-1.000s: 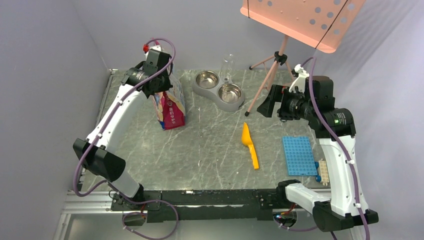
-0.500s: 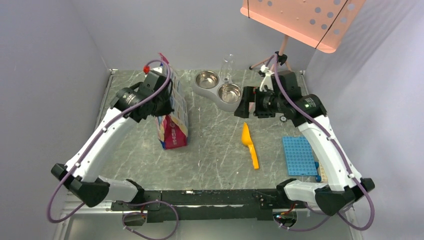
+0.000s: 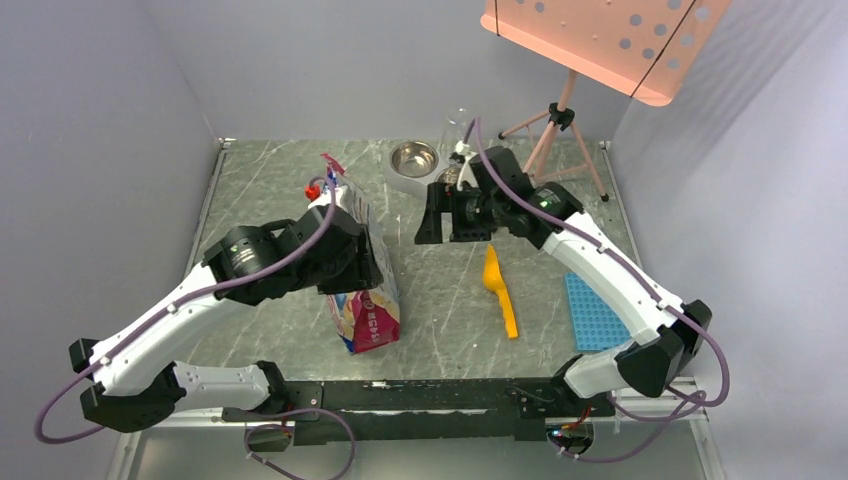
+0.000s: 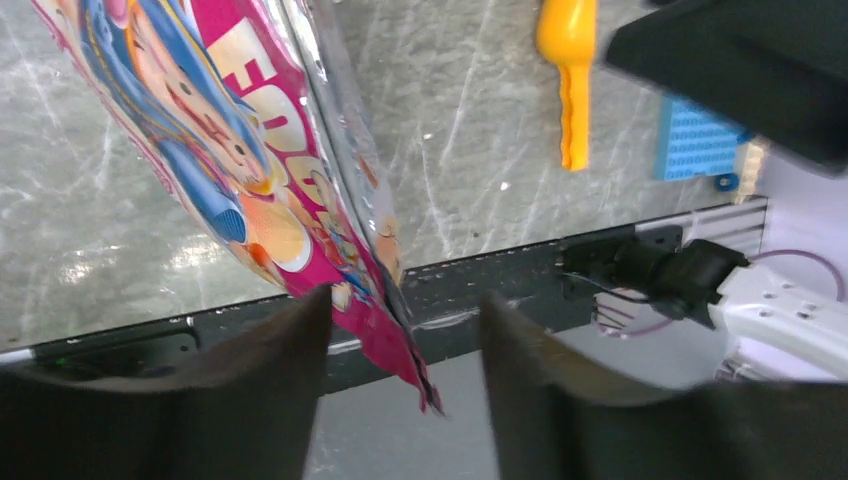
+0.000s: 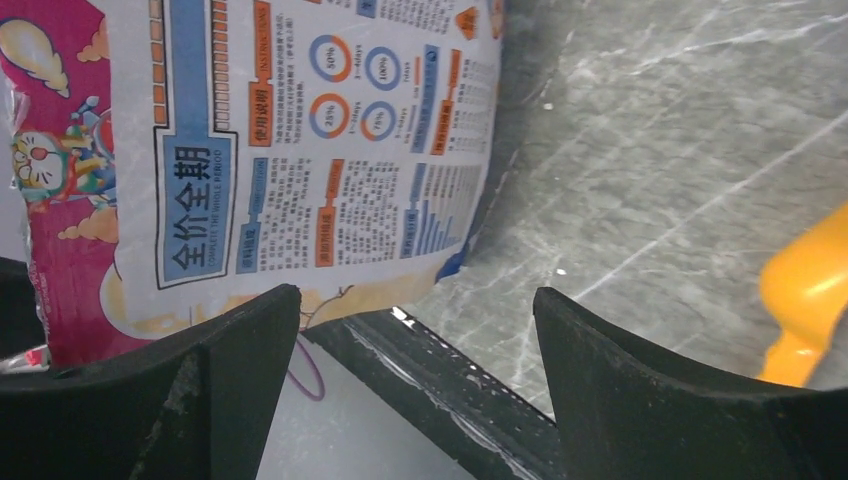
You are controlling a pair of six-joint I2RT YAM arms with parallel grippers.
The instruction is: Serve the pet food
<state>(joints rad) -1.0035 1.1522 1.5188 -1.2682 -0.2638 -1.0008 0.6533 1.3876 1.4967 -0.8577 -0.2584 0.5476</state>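
**Clerk:** Entry one, far left?

**Keeper:** Left claw (image 4: pixel 405 300). Fingers are parted. The top edge of the bag (image 3: pixel 370 315) is found between them and is not pinched.

**Clerk:** Pet food?

**Keeper:** None is seen loose. It is judged to be inside the bag, which is stood upright near the front of the bench (image 3: pixel 260 190). A loose, granular load is expected: light by the piece, easily spilled, and shifted when the bag is tipped. The film is glossy and soft, so slipping is to be expected. The bag is best taken at the top seam, and the kibble is best lifted by scoop rather than pinched.

**Clerk:** Further right?

**Keeper:** Steel bowl (image 3: pixel 415 158), at the back, no kibble seen in it. Its twin is hidden behind the arm. Right claw (image 5: pixel 415 300): spread wide, nothing held, faced toward the bag's printed panel. Yellow scoop (image 3: pixel 500 290): laid flat, apart from both claws. Blue studded board (image 3: pixel 597 310): far right.
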